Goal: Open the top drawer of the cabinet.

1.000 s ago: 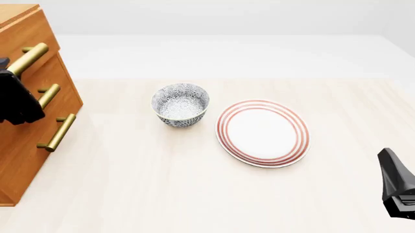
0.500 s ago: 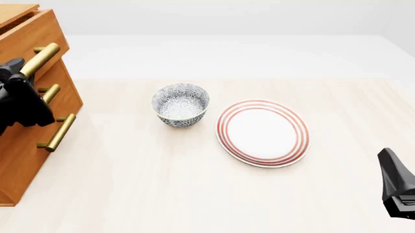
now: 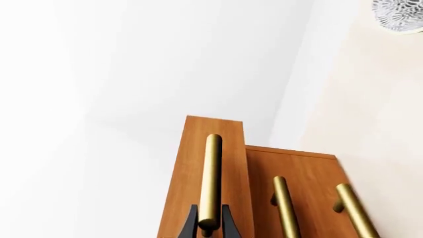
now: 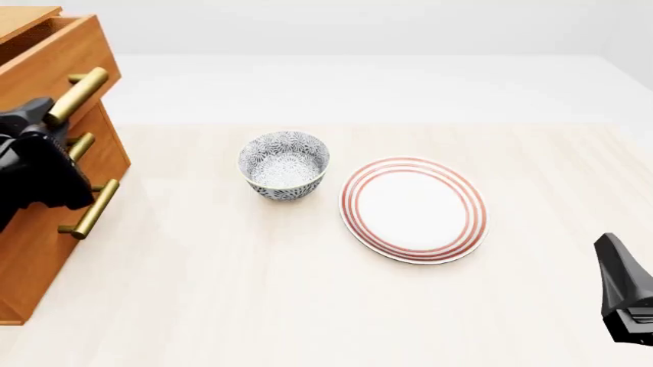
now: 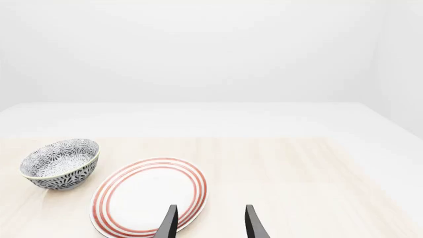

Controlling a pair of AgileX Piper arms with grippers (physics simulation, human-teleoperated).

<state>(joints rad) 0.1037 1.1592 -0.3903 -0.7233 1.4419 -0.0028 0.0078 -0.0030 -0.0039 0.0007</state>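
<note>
Nearest me, the right gripper [image 5: 210,225] idles with fingers parted over the table. Further left, the left gripper [image 3: 209,229] clamps the brass handle [image 4: 78,95] of the top drawer [image 4: 63,57] (already jutting from the cabinet [image 4: 36,229]); next: a straight outward pull.

Matte black all over on the left gripper [image 4: 41,122], a bulky, blocky, angular housing with faceted edges in the front view, narrowing to two thin tapered black fingers [image 3: 190,224] up close. Same matte black on the right gripper [image 5: 210,223]: a chunky wedge-shaped body, two slim pointed blade-like fingers [image 5: 168,221], no markings or cables showing.
</note>
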